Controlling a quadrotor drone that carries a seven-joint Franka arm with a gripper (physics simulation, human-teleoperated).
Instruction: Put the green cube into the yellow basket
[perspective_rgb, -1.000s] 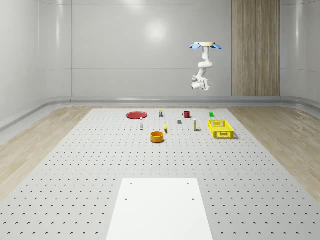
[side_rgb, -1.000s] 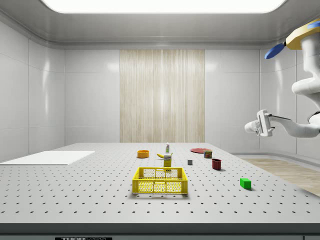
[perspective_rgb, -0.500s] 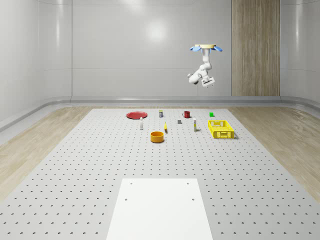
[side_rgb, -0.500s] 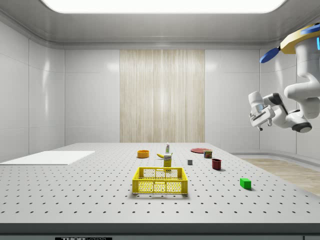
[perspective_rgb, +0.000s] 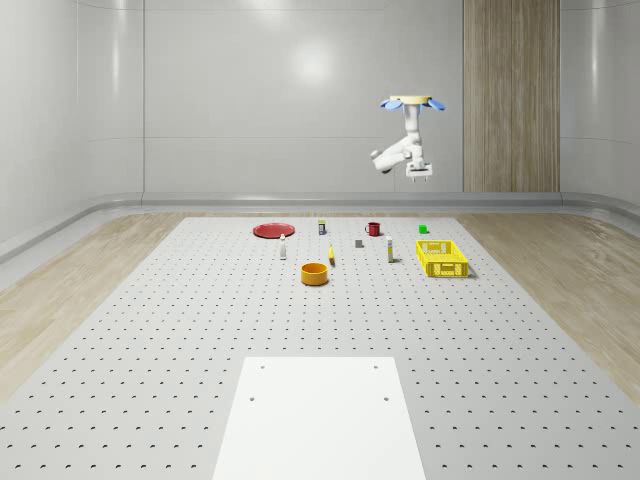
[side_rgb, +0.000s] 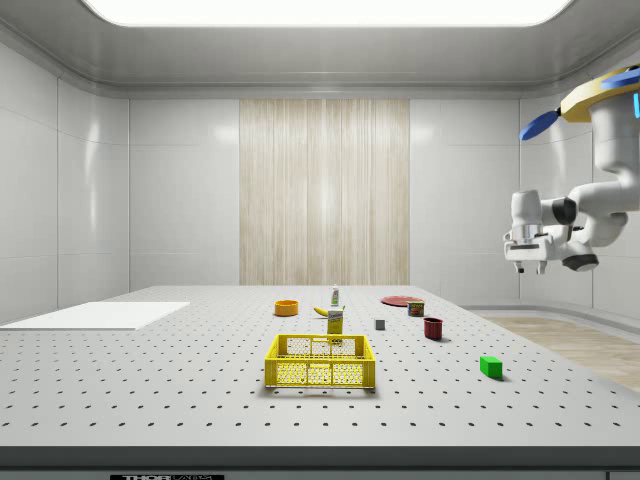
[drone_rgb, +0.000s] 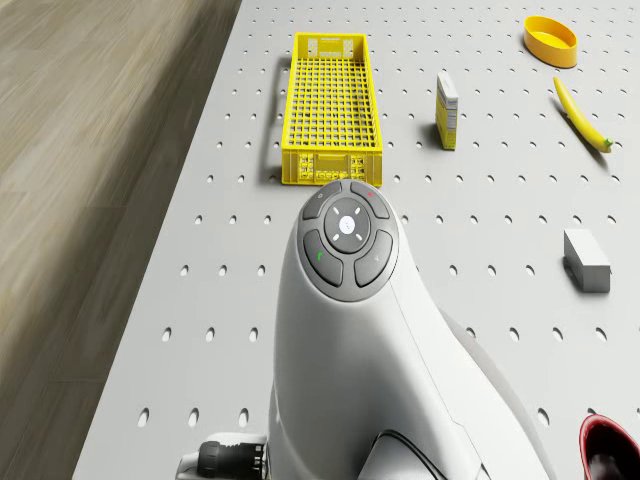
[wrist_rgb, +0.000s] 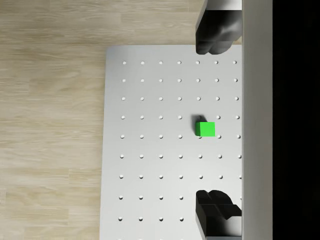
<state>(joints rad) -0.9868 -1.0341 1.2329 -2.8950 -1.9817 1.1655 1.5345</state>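
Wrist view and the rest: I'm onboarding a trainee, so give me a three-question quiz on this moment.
1. True or false: the green cube lies inside the yellow basket.
2. The jaws of the gripper are: A open, B shut on the cube.
3. The drone hovers high above the ____.

Key: 1 false, the cube lies on the table apart from the basket; 2 A; 3 table.

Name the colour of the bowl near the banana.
Orange bowl, clearest in the whole-scene view.
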